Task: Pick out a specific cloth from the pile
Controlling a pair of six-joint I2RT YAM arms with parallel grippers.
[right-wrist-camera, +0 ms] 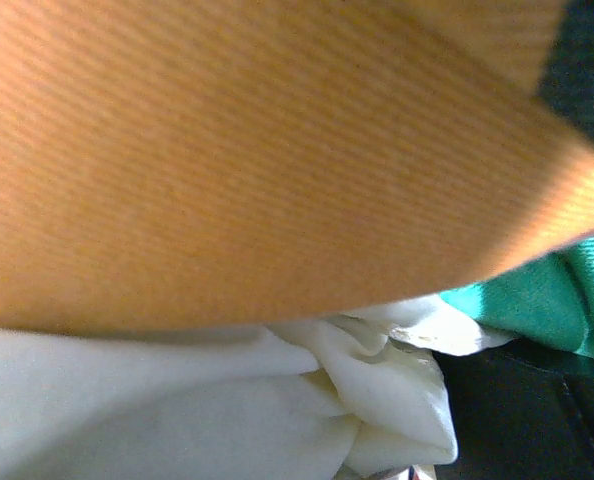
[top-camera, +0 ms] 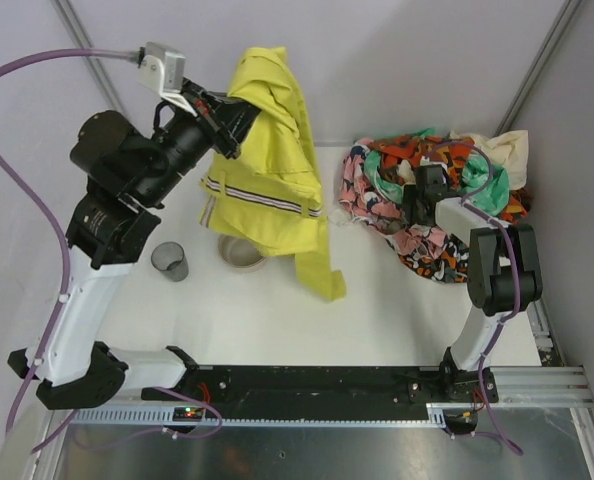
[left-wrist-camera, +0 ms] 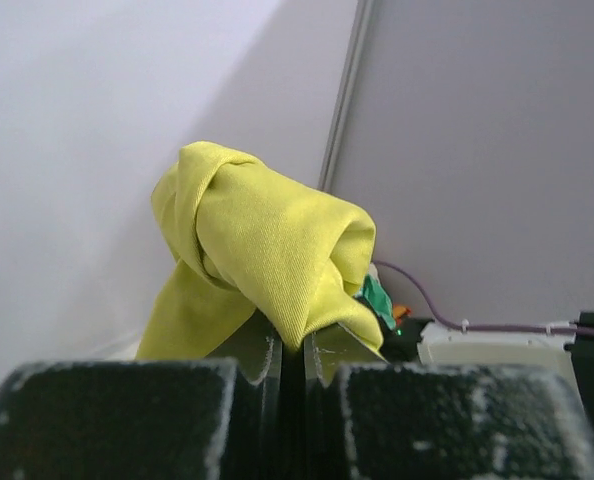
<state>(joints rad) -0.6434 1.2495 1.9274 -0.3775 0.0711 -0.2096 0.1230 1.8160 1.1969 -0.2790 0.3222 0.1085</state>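
1. Hanging from your left gripper (top-camera: 224,122), the large plain yellow-green fabric cloth (top-camera: 269,165) was up in the air over the left-middle of the white table (top-camera: 277,320), well apart from the pile.
2. Left jaws were pressed together, pinching a bunched fold of that cloth. In the left wrist view the fabric bulged out just above the black fingers (left-wrist-camera: 252,360).
3. The white-and-dark striped band (top-camera: 267,203) ran across the cloth about midway down. The lowest corner drooped toward the table, contact unclear.
4. A round beige bowl (top-camera: 239,255) sat partly hidden under the hanging cloth. A small dark grey cup (top-camera: 169,261) stood just left of it.
5. The pile (top-camera: 377,190), a big heap of orange-black patterned, mint green, cream and pink floral cloths, lay at the far right of the table.
6. Your right gripper (top-camera: 417,212) was down in the pile with its tips buried in fabric. Its jaws were closed together, and you could not tell whether any cloth was caught between them.
7. In the right wrist view, blurred orange ribbed fabric (right-wrist-camera: 257,150) filled most of the frame. A cream cloth (right-wrist-camera: 177,410) lay below it and a green cloth (right-wrist-camera: 547,300) at the right. The gripper's own tips were hidden.
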